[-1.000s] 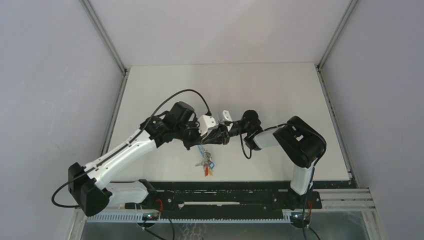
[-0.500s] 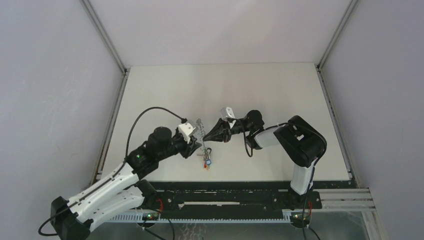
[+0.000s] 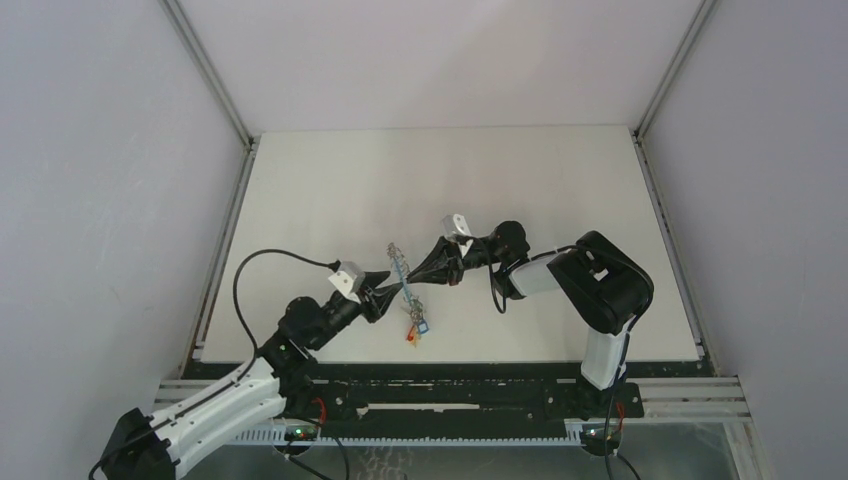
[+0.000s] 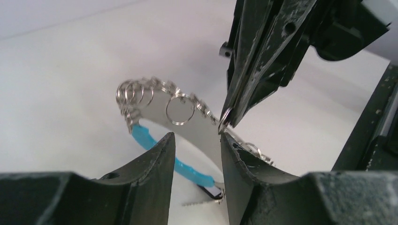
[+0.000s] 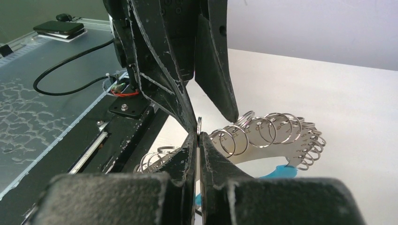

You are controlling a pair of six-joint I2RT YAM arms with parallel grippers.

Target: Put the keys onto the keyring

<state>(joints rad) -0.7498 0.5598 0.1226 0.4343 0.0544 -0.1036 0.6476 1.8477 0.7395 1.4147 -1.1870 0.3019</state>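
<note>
The keyring [image 3: 403, 272] was held above the table [image 3: 330, 180], near the middle of its near edge. One thin loop was clamped in the right fingers [image 5: 213, 157], and the left fingers [image 4: 157, 161] were spread apart just short of its flat band. Light, stiff, slippery metal was judged likely — best gripped across the band.

The left tool [image 3: 388, 290] has drawn back toward its own base, uncovering the keyring [image 3: 400, 270] it earlier hid.
</note>
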